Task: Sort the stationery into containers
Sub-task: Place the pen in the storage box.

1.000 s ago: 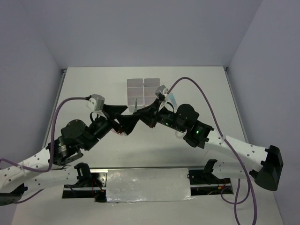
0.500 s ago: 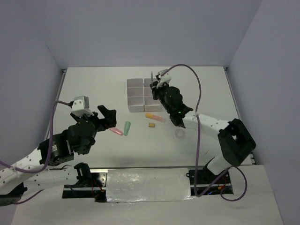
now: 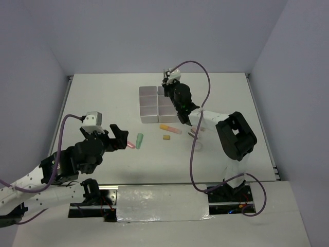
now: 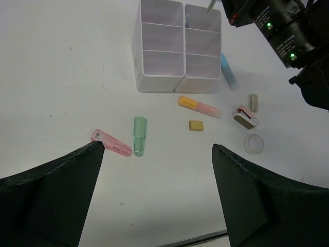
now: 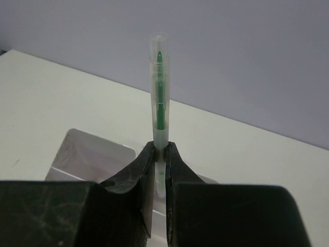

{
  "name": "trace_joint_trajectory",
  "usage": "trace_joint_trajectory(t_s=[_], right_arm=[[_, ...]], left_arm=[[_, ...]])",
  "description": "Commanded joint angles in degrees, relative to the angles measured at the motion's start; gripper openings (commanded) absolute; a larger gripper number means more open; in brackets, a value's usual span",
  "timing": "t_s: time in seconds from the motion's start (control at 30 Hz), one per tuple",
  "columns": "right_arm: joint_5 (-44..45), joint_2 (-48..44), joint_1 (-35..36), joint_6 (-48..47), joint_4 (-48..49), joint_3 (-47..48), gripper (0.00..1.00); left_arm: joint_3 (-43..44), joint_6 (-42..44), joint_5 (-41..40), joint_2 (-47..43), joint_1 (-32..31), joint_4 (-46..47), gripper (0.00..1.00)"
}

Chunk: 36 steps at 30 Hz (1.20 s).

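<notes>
Green-cored clear pen (image 5: 159, 98) upright, clamped between right gripper (image 5: 160, 154) fingers, above the containers (image 4: 162, 84); left gripper (image 4: 157, 148) spread wide, empty, hovering near pink marker (image 4: 110, 142) and green marker (image 4: 140, 135).

Plain lavender-grey walls (image 3: 154, 31) are enclosing the white counter (image 3: 97, 98) on three sides — even, soft light is falling across it.

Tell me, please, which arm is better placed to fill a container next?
Right: right fingers pinch the green pen above the containers; left fingers hang open and empty, well short of them.
</notes>
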Motion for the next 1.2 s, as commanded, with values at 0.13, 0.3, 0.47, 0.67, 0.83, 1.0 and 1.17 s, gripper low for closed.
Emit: trace_joint_trajectory(t_s=[0.13, 0.3, 0.47, 0.67, 0.83, 1.0, 1.17], right_arm=[[-3.06, 1.36, -0.12, 1.74, 7.04, -0.96, 0.01], [-2.79, 1.89, -0.2, 2.35, 8.1, -2.02, 0.12], [-2.62, 3.47, -0.12, 2.09, 6.87, -1.58, 0.19], [-2.97, 2.6, -0.29, 2.62, 7.22, -3.17, 0.27], [-5.86, 0.93, -0.38, 2.88, 4.94, -3.52, 0.51], [-8.5, -4.15, -0.82, 4.81, 3.01, -5.09, 0.54], [-19.21, -15.93, -1.26, 11.57, -4.18, -9.05, 1.0]], left_arm=[[0.52, 1.01, 0.82, -0.94, -1.31, 1.32, 0.99], [0.69, 2.06, 1.44, -1.73, -1.58, 2.11, 0.99], [0.96, 1.98, 1.17, -2.08, -1.84, 1.85, 0.99], [1.04, 2.15, 1.08, -1.73, -2.11, 1.85, 0.99], [2.1, 2.07, 1.52, -0.77, -2.19, 0.71, 0.99], [2.45, 1.89, 1.61, 0.2, -2.19, 0.27, 0.99], [5.6, -4.6, -1.63, 9.32, -1.84, -7.18, 0.99]])
